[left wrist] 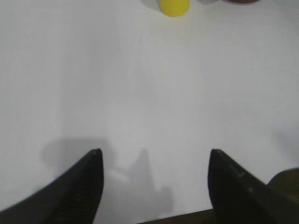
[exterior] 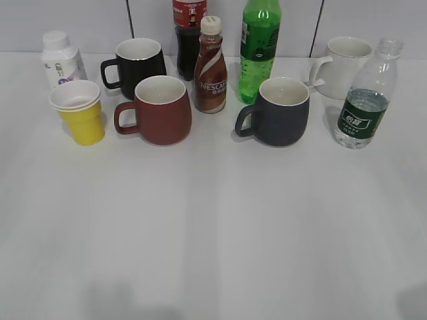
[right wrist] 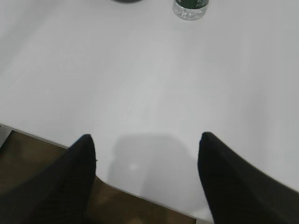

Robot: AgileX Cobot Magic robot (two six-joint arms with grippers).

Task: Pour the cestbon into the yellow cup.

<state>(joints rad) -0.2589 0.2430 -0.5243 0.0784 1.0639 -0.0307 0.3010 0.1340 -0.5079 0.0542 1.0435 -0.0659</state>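
The cestbon (exterior: 364, 100), a small clear capless bottle with a dark green label, stands upright at the right of the table; its base shows at the top of the right wrist view (right wrist: 189, 8). The yellow cup (exterior: 80, 112) stands upright at the left; its bottom shows at the top of the left wrist view (left wrist: 174, 6). My left gripper (left wrist: 155, 156) is open and empty over the near table edge, far from the cup. My right gripper (right wrist: 145, 140) is open and empty over the near edge, far from the bottle. Neither gripper shows in the exterior view.
A white milk bottle stands behind the cup. A row stands between cup and bottle: black mug (exterior: 137, 65), red mug (exterior: 158, 110), Nescafe bottle (exterior: 211, 67), cola bottle (exterior: 189, 33), green soda bottle (exterior: 259, 50), dark blue mug (exterior: 279, 111), white mug (exterior: 344, 67). The white table (exterior: 213, 227) stretches bare in front.
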